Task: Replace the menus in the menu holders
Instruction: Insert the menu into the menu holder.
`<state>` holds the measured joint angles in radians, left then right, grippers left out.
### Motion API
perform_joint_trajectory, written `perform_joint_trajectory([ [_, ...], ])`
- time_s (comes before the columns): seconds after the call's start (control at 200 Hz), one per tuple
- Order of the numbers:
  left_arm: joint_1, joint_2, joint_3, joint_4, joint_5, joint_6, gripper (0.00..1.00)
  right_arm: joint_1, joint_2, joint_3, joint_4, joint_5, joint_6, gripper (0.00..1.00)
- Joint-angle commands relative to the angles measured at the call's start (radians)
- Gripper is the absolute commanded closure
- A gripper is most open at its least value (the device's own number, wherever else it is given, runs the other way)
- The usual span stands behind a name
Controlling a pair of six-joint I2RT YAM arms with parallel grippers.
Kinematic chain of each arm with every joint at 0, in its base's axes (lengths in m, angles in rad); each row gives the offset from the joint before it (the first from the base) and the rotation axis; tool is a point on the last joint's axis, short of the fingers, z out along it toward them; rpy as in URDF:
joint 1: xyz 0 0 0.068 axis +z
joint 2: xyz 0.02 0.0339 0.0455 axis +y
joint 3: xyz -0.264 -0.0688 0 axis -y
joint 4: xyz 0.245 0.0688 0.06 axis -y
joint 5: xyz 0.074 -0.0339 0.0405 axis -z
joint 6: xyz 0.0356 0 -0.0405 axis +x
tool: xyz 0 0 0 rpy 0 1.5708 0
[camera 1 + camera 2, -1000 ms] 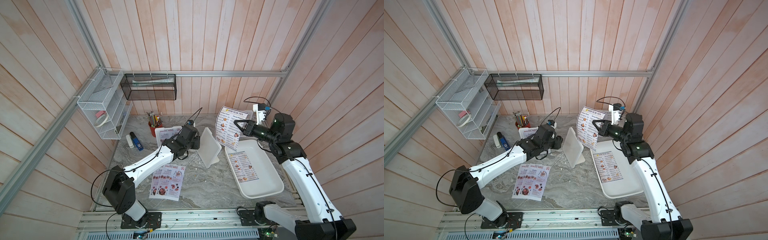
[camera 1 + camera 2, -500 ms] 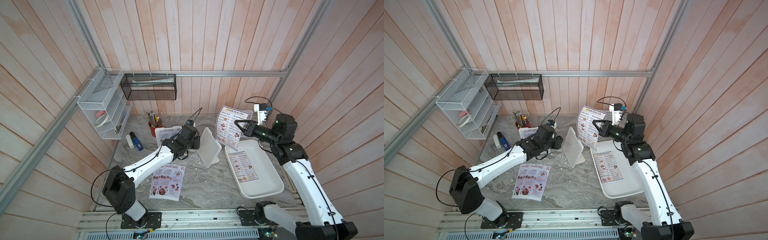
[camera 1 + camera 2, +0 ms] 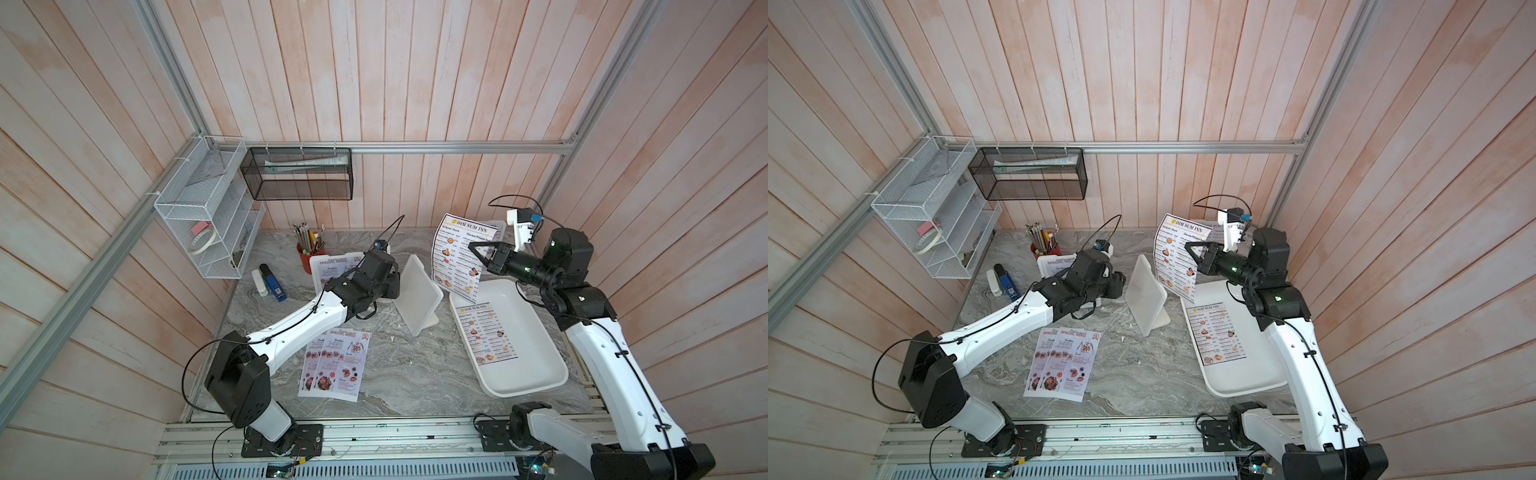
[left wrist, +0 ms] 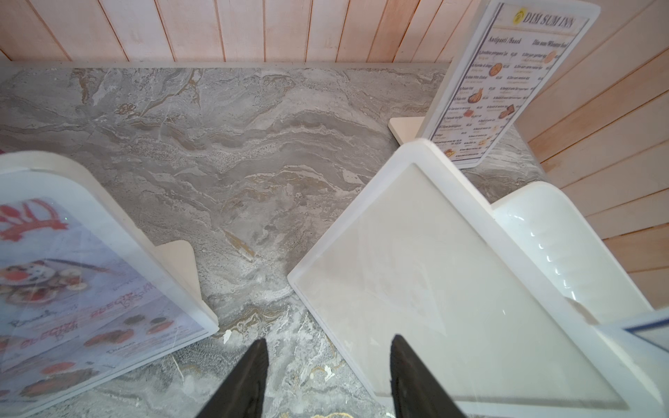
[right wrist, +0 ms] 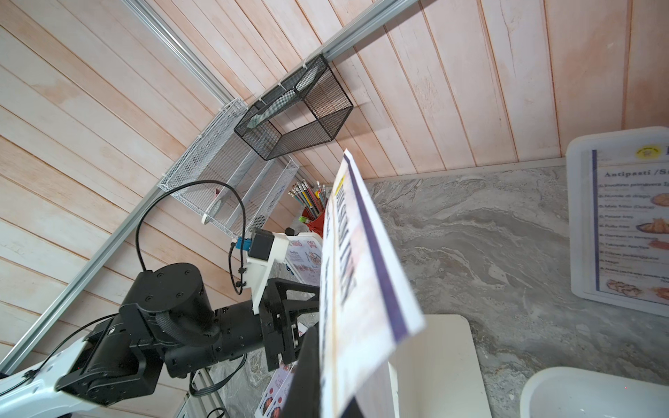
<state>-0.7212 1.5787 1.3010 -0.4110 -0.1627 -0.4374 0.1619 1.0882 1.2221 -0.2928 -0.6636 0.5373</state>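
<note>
In both top views the right hand (image 3: 473,248) (image 3: 1188,245) pinches the held menu (image 3: 455,259), a Dim Sum Inn sheet. It hangs upright in the air over the far end of the tray (image 3: 536,345), just beside the empty holder (image 3: 417,299). The right wrist view shows that sheet edge-on and bowed.

The top views hide the left jaws. The left wrist view shows the left hand (image 4: 330,340) open, one finger over the empty holder's front, the other over the worktop (image 4: 235,163). It also shows the Dim Sum holder (image 4: 506,72), which the held menu largely hides from above.
</note>
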Motion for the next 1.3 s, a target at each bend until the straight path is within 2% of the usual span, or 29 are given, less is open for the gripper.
perform_joint_trajectory([
  [0.0,-0.003,0.008,0.029,0.009,-0.007,0.012,0.44,-0.002,-0.002,-0.012,-0.008,-0.004,-0.017,1.0],
  [0.96,-0.034,0.002,0.056,-0.027,-0.008,0.052,0.44,-0.002,0.082,0.011,0.02,0.029,-0.033,1.0],
  [1.29,-0.041,-0.045,0.053,-0.055,-0.035,0.044,0.43,0.051,0.145,0.041,0.058,0.081,-0.066,1.0],
])
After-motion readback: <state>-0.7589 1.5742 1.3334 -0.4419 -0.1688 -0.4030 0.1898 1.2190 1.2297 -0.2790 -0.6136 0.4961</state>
